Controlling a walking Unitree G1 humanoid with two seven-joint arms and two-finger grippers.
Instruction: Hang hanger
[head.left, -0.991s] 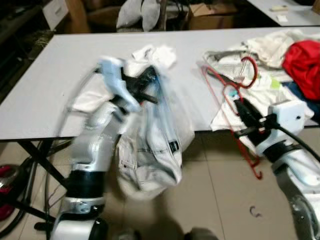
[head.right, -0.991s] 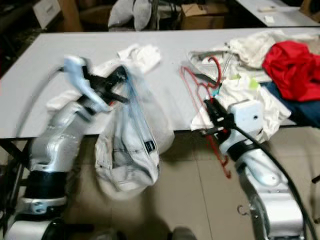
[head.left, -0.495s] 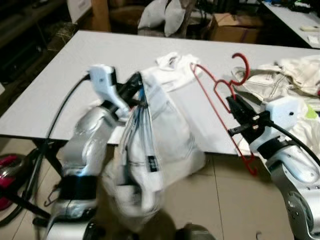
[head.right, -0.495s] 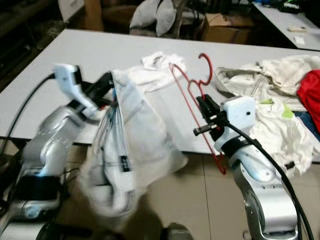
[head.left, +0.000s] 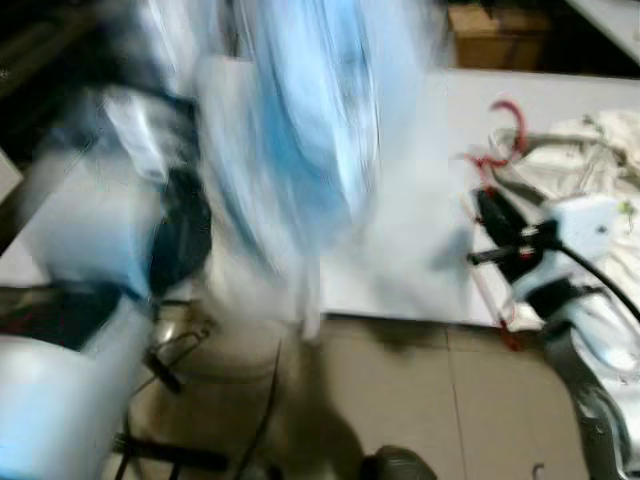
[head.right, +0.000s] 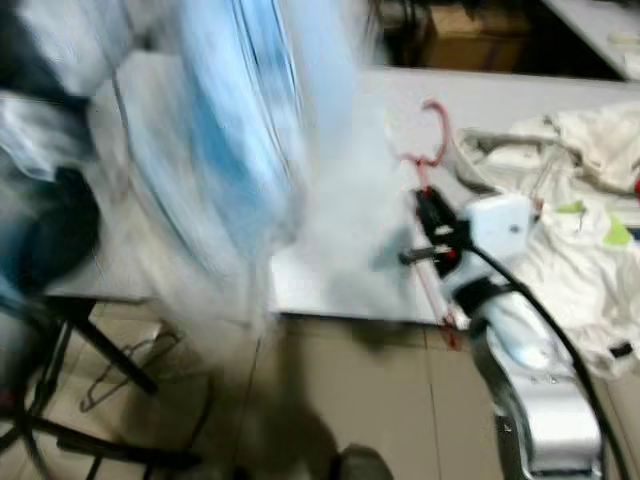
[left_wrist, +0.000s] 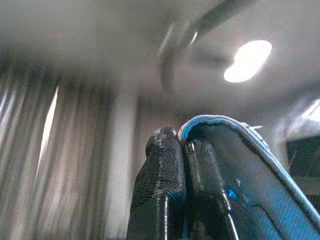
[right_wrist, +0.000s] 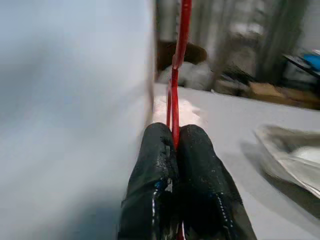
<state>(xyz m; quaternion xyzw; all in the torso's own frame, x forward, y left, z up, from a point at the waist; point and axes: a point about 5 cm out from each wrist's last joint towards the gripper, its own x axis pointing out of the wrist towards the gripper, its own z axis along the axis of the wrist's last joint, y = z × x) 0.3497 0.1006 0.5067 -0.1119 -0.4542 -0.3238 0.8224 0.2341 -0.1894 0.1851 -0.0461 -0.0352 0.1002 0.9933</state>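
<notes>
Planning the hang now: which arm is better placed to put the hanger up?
Right. The right gripper is already shut on the red hanger, hook upward. The left gripper is busy, clamped on the blurred pale garment.

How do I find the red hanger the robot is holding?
Look at the big white table, then at the robot's right gripper over its near edge. The red hanger is the thin wire pinched between its black fingers, hook up. The clothes beside it are white.

A long grey table (head.left: 410, 230) stands on a beige tiled floor (head.left: 400, 400). Beyond the table's far edge sits a cardboard box (head.left: 497, 22). Overhead, a ceiling lamp (left_wrist: 248, 61) glows.
</notes>
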